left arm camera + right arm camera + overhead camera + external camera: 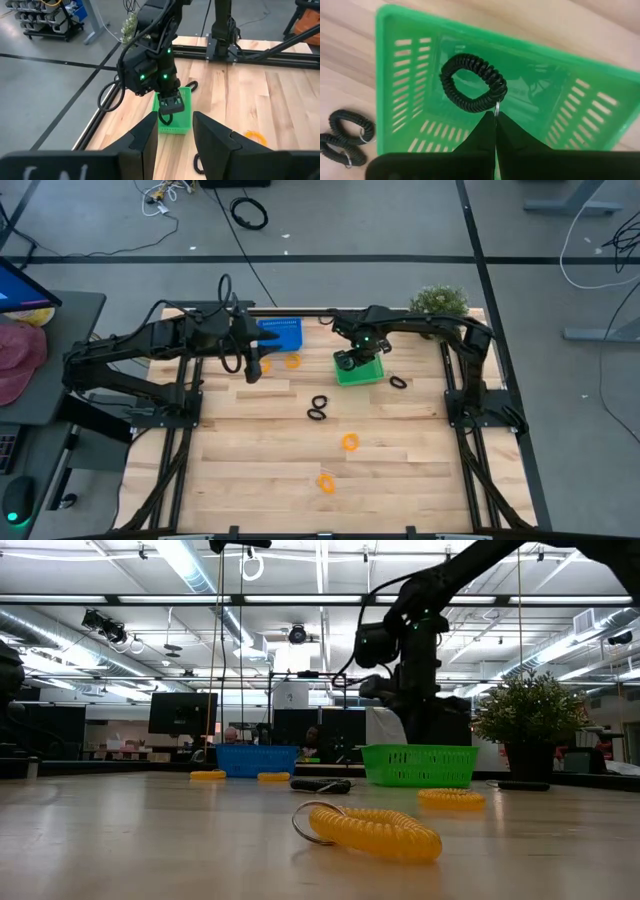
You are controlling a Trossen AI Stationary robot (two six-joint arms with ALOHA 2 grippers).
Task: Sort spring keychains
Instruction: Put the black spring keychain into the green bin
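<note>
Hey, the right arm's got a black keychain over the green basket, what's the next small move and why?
Probably open the right gripper to drop it. Its fingers pinch the black keychain by its metal ring, hanging directly above the green basket interior, so releasing should land it inside. The left gripper waits open, facing the basket.

Table (400,450) of pale wood planks, smooth with a low sheen; green basket (410,100) of glossy slotted plastic; blue basket (282,332) likewise plastic mesh; black keychain (472,82) a matt ribbed coil on a thin metal ring; orange keychain (375,830) a glossy plastic coil; right gripper (495,125) matt black.
</note>
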